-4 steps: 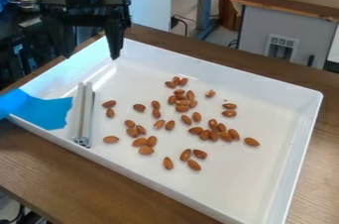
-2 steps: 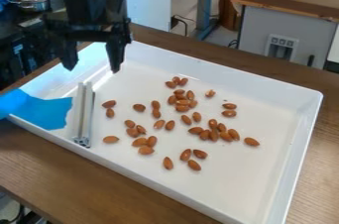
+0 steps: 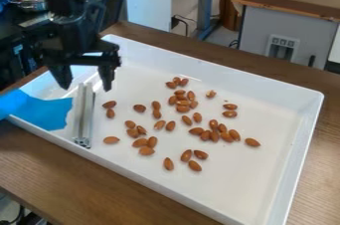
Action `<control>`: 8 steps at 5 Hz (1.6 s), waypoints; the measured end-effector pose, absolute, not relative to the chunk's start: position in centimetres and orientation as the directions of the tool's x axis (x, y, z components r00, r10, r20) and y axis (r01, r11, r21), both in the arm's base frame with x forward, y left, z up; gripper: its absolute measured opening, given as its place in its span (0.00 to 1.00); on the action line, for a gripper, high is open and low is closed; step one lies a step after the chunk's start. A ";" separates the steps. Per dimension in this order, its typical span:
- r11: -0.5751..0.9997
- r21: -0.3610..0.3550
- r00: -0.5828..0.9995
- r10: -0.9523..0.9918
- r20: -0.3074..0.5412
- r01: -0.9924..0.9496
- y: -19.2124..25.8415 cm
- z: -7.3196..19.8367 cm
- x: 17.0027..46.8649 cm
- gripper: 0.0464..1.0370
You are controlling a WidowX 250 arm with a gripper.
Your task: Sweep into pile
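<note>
Your almonds lie in a large white plastic tray (image 3: pixel 239 189) on the brown wooden tabletop (image 3: pixel 100 179), its raised walls standing on every side of them. At the left, a piece of bright blue tape (image 3: pixel 43 112) drapes over the tray wall, right by the slim silver metal bar (image 3: pixel 83 119). Beyond the tray, you have a shiny metal bowl (image 3: pixel 28 5) at far left and a grey cabinet (image 3: pixel 259 32) at far right. Your black two-finger gripper (image 3: pixel 86 88) hangs over the left part of the tray, jaws open, with the far end of the bar showing between them. The loose brown almonds (image 3: pixel 183 109) are right of the jaws, scattered in small clusters through the tray's middle, the leftmost few just right of the bar. You can't judge the height of the jaws above the bar, and the tape runs out of view at left, as the tray's near corner does at the bottom.
</note>
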State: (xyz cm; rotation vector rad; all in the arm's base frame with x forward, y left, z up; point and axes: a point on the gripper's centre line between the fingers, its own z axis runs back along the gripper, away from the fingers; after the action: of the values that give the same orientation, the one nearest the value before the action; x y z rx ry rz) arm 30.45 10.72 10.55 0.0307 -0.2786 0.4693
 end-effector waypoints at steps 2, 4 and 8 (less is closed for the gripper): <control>0.850 -0.050 0.799 0.512 0.316 -0.525 11.8 9.2 30.1 0.96; 0.846 -0.050 0.804 0.522 0.285 -0.531 11.2 7.5 28.9 0.96; 0.806 -0.042 0.776 0.582 0.244 -0.591 9.7 6.3 29.5 0.34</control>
State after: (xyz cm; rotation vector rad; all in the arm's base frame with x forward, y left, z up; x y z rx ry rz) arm 29.54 9.70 6.29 0.0373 -0.2514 0.6344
